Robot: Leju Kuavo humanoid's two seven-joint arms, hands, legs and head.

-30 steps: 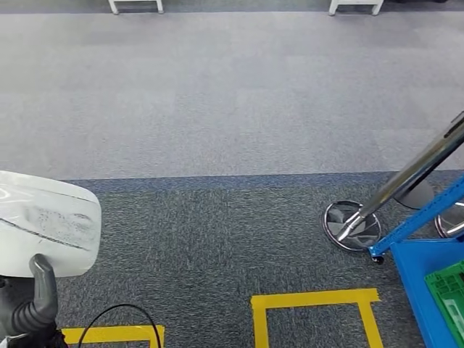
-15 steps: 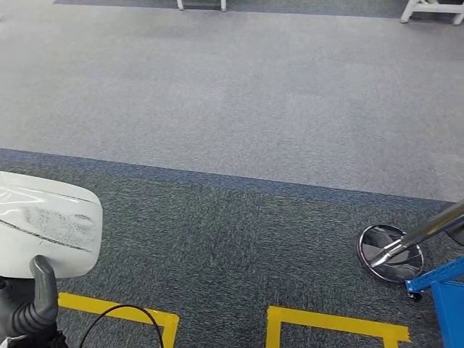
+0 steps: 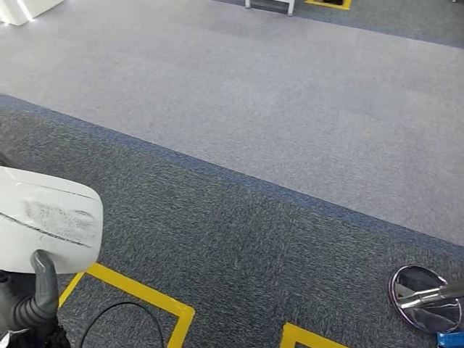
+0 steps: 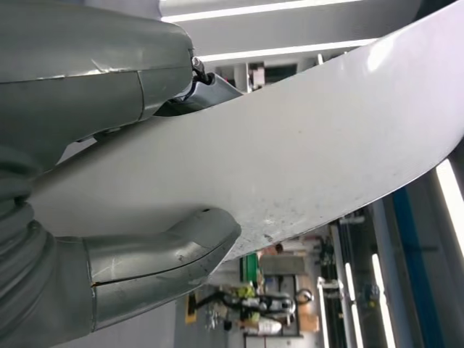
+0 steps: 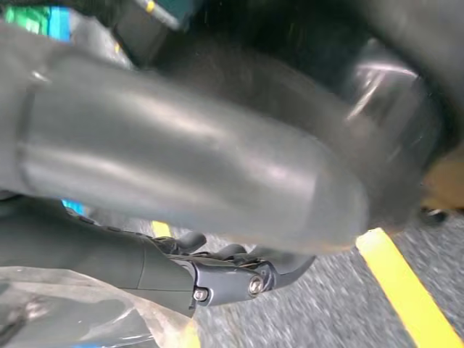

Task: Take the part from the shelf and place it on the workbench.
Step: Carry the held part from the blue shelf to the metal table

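Grey carpet (image 3: 246, 239) lies ahead; our left hand (image 3: 30, 308) grips the white part (image 3: 49, 221), fingers (image 4: 164, 250) clamped across its width. Its long axis juts beyond that hand; we cannot tell how our right hand (image 5: 219, 272) is set.

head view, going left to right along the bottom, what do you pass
left hand holding the white part → black cable loop → yellow floor tape corner → second yellow tape corner → shiny round metal base → blue corner at the edge
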